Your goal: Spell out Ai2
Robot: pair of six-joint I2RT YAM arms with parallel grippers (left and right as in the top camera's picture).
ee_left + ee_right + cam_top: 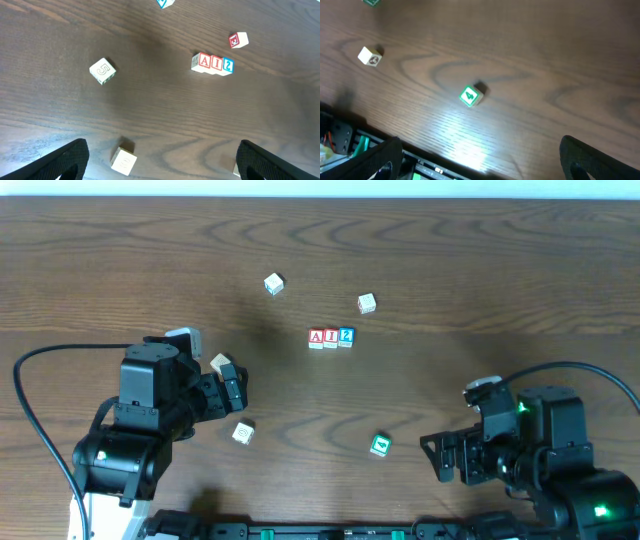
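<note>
Three small blocks stand touching in a row near the table's middle: a red A block (316,338), a red I block (331,338) and a blue 2 block (346,336). The left wrist view shows the same A block (202,62), I block (216,63) and 2 block (228,65). My left gripper (232,388) is open and empty at the left, well away from the row; its fingers frame the left wrist view (160,162). My right gripper (450,458) is open and empty at the lower right; the right wrist view (480,160) shows a green 4 block on the table between its fingers.
Loose blocks lie around: a white one (274,283) at the back, a red-marked one (367,302), a tan one (220,364) by my left gripper, a white one (243,432), and a green 4 block (379,445). A 5 block (102,70) shows too.
</note>
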